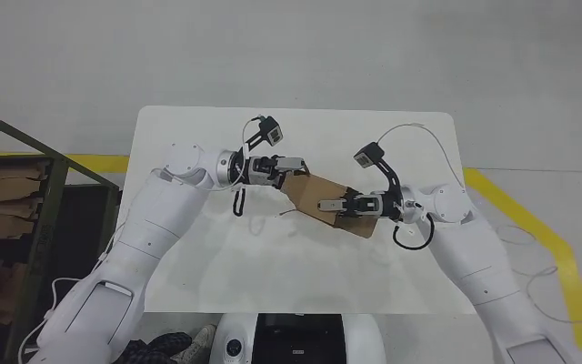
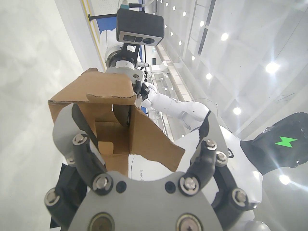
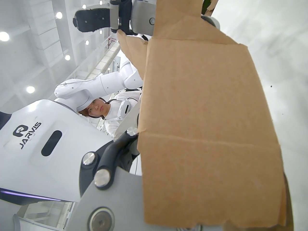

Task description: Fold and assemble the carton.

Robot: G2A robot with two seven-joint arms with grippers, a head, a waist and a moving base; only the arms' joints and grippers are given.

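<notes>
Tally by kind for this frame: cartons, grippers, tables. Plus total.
carton: 1
grippers: 2 (left gripper, right gripper)
table: 1
Total: 4

Overhead view; both wrist cameras near carton [image 1: 314,191]
</notes>
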